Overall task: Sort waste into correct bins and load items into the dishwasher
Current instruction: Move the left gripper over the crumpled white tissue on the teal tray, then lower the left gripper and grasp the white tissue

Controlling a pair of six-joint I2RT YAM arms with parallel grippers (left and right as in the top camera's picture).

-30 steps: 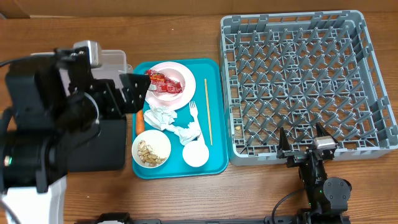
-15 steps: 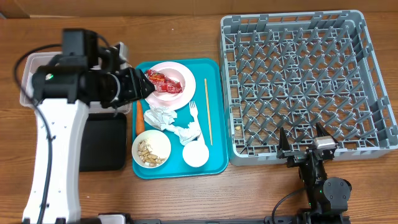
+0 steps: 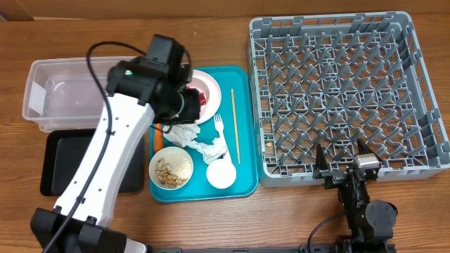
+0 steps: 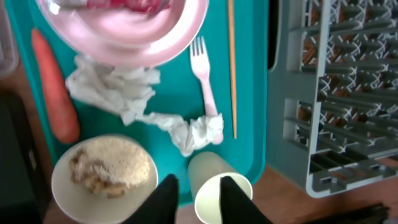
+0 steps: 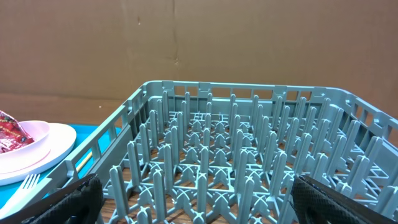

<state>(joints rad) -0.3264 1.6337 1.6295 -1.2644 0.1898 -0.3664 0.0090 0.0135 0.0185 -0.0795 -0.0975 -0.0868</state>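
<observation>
My left gripper point(image 3: 184, 109) hovers above the teal tray point(image 3: 242, 179), over the left side of the pink plate point(image 3: 209, 86) that carries the red wrapper point(image 3: 202, 99). Its jaws point(image 4: 199, 202) stand narrowly open with nothing between them. Below lie the carrot point(image 4: 56, 93), crumpled napkins point(image 4: 112, 93), white fork point(image 4: 205, 74), chopstick point(image 4: 231, 68), a bowl of rice scraps point(image 4: 102, 177) and a small white cup point(image 4: 208, 168). My right gripper point(image 5: 199, 202) rests wide open at the near edge of the grey dish rack point(image 3: 337, 91).
The clear tub point(image 3: 63, 91) stands at the left, with the black tray point(image 3: 60, 165) in front of it. The left arm's white link crosses the black tray and the teal tray's left edge. The rack point(image 5: 217, 155) holds only pegs.
The left arm has swung right, from over the tub and black tray to above the teal tray, and its jaws have narrowed. The right arm has not moved.
</observation>
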